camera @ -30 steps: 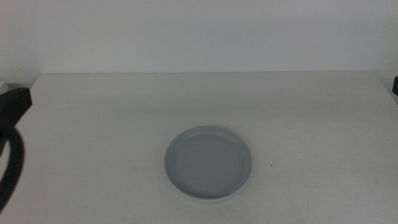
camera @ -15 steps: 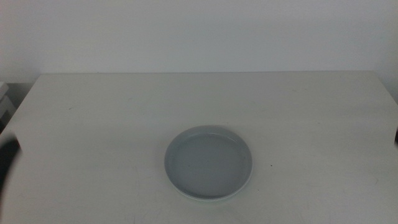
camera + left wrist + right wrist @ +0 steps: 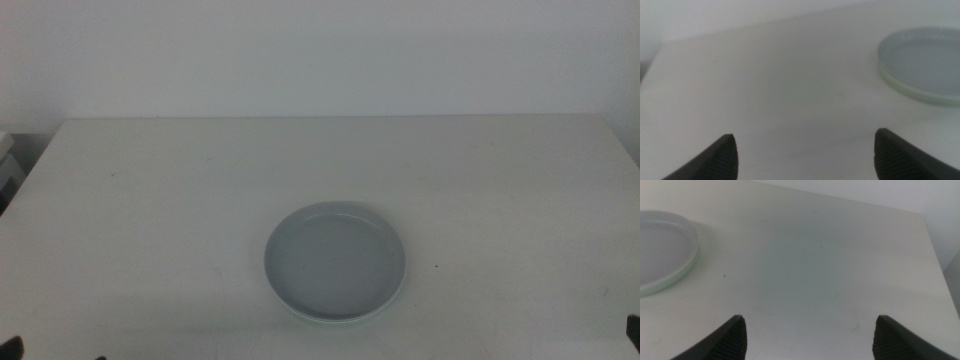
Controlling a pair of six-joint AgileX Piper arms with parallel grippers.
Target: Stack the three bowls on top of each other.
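Note:
A grey bowl (image 3: 335,260) sits in the middle of the table, nested on a pale mint green bowl whose rim (image 3: 330,320) shows just under it. The cream white bowl is hidden. The stack also shows in the left wrist view (image 3: 925,62) and in the right wrist view (image 3: 660,250). My left gripper (image 3: 805,160) is open and empty, low over the table's front left, apart from the stack. My right gripper (image 3: 812,340) is open and empty over the table's front right, also apart from the stack.
The white table (image 3: 150,190) ends at a white wall at the back. Only dark tips of the arms show at the bottom corners (image 3: 10,348) of the middle view.
The left arm has drawn back from the table's left edge to the bottom corner. The right arm has also dropped out towards the bottom right. The stack has not moved.

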